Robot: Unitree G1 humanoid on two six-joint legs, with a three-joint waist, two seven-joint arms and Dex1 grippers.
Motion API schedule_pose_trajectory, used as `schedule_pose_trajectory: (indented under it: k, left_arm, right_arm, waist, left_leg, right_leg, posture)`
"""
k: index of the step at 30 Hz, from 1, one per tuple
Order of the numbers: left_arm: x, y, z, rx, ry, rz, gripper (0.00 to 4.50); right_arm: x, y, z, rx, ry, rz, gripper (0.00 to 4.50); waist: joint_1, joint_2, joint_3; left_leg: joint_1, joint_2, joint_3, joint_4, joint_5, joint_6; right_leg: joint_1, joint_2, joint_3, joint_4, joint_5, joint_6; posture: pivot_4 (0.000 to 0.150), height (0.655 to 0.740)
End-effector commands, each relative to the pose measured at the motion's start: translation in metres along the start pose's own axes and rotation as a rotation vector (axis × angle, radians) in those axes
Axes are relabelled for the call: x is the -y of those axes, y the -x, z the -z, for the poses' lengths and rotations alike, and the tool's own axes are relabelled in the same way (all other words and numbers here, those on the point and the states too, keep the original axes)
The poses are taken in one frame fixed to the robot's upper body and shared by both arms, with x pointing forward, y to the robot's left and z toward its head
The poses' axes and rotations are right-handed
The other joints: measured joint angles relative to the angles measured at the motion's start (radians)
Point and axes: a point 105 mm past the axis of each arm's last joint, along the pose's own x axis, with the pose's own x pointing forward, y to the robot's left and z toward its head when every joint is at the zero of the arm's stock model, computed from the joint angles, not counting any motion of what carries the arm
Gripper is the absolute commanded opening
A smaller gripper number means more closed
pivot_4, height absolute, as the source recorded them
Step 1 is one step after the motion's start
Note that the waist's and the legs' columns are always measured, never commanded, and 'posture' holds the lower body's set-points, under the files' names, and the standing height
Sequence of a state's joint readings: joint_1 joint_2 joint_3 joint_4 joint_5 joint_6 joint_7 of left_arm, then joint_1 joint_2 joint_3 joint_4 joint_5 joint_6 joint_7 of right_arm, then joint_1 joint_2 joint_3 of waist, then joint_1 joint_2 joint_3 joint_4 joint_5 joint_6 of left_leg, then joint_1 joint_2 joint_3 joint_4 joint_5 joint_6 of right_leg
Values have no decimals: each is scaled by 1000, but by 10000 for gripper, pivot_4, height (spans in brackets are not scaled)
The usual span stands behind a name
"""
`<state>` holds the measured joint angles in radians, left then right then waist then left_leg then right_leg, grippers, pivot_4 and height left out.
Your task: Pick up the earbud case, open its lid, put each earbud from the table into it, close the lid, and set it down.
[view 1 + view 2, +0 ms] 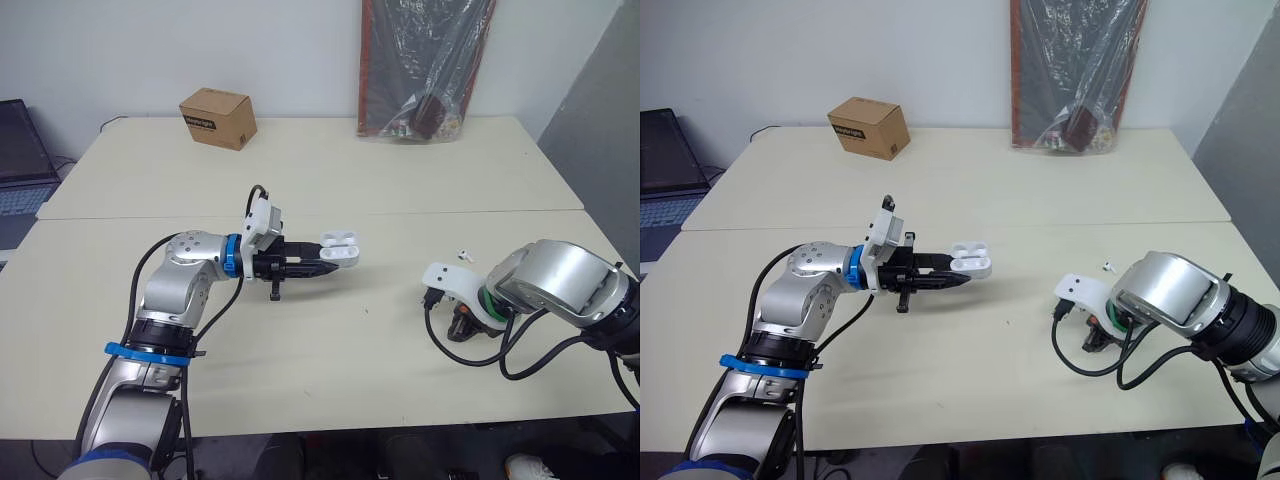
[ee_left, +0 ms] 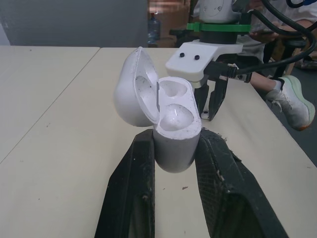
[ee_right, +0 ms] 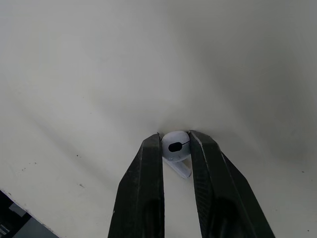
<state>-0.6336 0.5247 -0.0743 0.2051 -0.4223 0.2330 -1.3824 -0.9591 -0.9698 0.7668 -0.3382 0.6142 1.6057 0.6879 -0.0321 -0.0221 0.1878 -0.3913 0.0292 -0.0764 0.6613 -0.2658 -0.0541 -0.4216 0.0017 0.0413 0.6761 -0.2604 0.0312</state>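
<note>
Left gripper [image 1: 328, 264]: closed on the base of the earbud case, holding it above the table at the middle of the head view.
Right gripper [image 3: 175, 140]: low at the tabletop in the lower right of the head view, its two fingers pinched on an earbud.
Table [image 1: 300, 200]: pale, spanning most of the head view.
Plastic-wrapped board [image 1: 425, 60]: leaning on the wall, upper right.
Laptop [image 1: 20, 160]: at the left edge, cut off.
Cardboard box [image 1: 217, 118]: upper left of centre, well apart from the work.
Earbud case [image 2: 174, 126]: white, lid [image 2: 132, 89] swung open, both sockets empty.
Earbud [image 3: 176, 152]: white, between the right fingertips, stem pointing back toward the wrist.
Second earbud [image 1: 463, 254]: lying loose on the table, just beyond the right gripper.
Done: case picked up and lid opened.
Left: seat both earbuds, shut the lid, set the case down; I judge this under halfway.
Hard to tell: whether the pinched earbud is off the table yet; the right arm's housing covers the fingertips in the head view.
</note>
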Motion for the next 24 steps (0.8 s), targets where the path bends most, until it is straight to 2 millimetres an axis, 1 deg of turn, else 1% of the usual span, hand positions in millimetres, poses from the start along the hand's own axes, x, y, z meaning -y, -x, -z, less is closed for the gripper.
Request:
schedule_pose_trajectory:
  k: [1, 5, 6, 8, 11, 14, 15, 17, 19, 22, 24]
  left_arm:
    - [1, 1, -10, 23, -33, -4, 7753]
    - [1, 1, -9, 22, -31, -7, 7753]
    - [1, 1, -9, 23, -32, -10, 7753]
    - [-1, 3, -9, 28, -25, -26, 7753]
    - [-4, 5, -8, 28, -18, -57, 7753]
    - [-7, 6, -9, 43, 4, -74, 7753]
    - [-7, 7, -7, 41, 8, -77, 7753]
    - [-9, 8, -4, 40, 14, -87, 7753]
    - [-10, 8, -1, 43, 21, -93, 7753]
    - [-11, 5, 2, 44, 23, -93, 7753]
    - [-13, 3, 3, 49, 22, -95, 7753]
  right_arm:
    - [-6, -4, 4, -22, 2, -35, 3822]
    - [-8, -2, 3, -9, 2, -42, 3822]
    - [-6, 2, 2, 12, 0, -36, 3822]
    - [-4, 16, -10, 110, -1, -20, 3822]
    - [-6, 34, -31, 317, -11, -4, 3822]
    - [-21, 41, -37, 490, -48, -79, 3822]
    - [-27, 42, -39, 549, -64, -118, 3822]
    - [-34, 45, -44, 691, -126, -157, 3822]
    - [-33, 54, -55, 859, -209, -151, 3822]
    - [-31, 72, -74, 1090, -328, -162, 3822]
    - [-29, 81, -84, 1168, -376, -153, 3822]
  waist:
    - [0, 0, 0]
    - [0, 0, 0]
    - [0, 0, 0]
    - [0, 0, 0]
    - [1, 0, 0]
    - [2, 0, 0]
    - [3, 0, 0]
    - [3, 0, 0]
    - [1, 0, 0]
    - [-1, 1, 1]
    - [-1, 1, 1]
  left_leg:
    - [0, 0, 0, 0, 0, 0]
    - [0, 0, 0, 0, 0, 0]
    - [0, 0, 0, 0, 0, 0]
    - [0, 0, 0, 0, 0, 0]
    - [-2, 0, 0, 0, 0, 0]
    - [-2, 0, -1, 0, 0, 0]
    - [-2, 0, -1, 0, 0, 0]
    - [-2, 0, -1, 0, 0, 0]
    - [-1, 0, -1, 0, 0, 0]
    - [0, 0, 0, 0, 0, 0]
    - [1, 0, -1, 0, 0, 0]
  right_leg:
    - [0, 0, 0, 0, 0, 0]
    - [0, 0, 0, 0, 0, 0]
    - [0, 0, 0, 0, 0, 0]
    - [0, 0, 0, 0, 0, 0]
    - [-1, 0, 0, 0, 0, 0]
    - [-1, 0, -1, 1, 0, 0]
    - [-1, 0, -1, 1, 0, 0]
    - [0, 0, -1, 1, 0, 0]
    - [-1, 0, 0, 2, 0, 0]
    - [-1, 0, 1, 3, 0, 0]
    - [0, 1, 0, 4, 0, 0]
  posture:
    - [1500, 7400]
    - [1500, 7400]
    - [1500, 7400]
    - [1500, 7400]
    - [1500, 7400]
    - [1500, 7400]
    - [1500, 7400]
    - [1500, 7400]
    - [1500, 7400]
    - [1500, 7400]
    - [1500, 7400]
